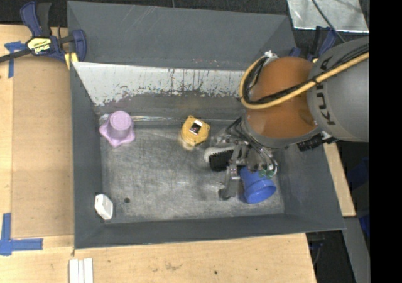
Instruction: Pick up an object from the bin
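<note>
In the grey bin (164,190), a small white piece (103,206) lies at the near-left corner, with a purple cup (117,127) behind it and a yellow object (194,133) mid-floor. The gripper (231,182) sits low at right, a blue cup (259,188) just beside its right side. Whether the jaws are open or closed cannot be told.

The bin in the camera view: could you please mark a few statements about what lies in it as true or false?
1. A purple thing lies at the left of the bin, near the far wall. True.
2. The yellow thing lies in the near left corner. False: it lies about midway along the far wall; a white thing is in that corner.
3. The gripper is beside a blue cup-like thing at the right. True.
4. The white thing touches the purple thing. False: they lie well apart.
</note>
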Available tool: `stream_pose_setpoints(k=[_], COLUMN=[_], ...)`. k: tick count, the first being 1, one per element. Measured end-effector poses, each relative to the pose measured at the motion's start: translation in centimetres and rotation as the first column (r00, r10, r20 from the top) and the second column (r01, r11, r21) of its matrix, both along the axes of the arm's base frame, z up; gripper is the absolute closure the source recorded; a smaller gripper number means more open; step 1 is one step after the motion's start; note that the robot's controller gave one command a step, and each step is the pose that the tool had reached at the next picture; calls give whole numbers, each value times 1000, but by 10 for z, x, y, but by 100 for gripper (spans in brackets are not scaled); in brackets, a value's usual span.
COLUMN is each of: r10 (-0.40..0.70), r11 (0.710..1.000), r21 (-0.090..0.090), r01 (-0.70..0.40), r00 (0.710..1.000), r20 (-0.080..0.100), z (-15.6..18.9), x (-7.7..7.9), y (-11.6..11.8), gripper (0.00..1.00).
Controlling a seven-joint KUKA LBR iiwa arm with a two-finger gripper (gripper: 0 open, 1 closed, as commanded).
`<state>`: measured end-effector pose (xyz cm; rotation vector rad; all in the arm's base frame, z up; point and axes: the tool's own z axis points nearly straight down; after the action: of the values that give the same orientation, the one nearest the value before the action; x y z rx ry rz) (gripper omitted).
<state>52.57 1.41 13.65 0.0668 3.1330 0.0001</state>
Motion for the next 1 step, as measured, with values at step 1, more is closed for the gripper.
stream_pose_setpoints(k=[1], r10=[77], r11=[997], r21=[2], r01=[-77], r00=[997], r20=[3], z=[-49], x=[8], y=[-16], gripper=[0])
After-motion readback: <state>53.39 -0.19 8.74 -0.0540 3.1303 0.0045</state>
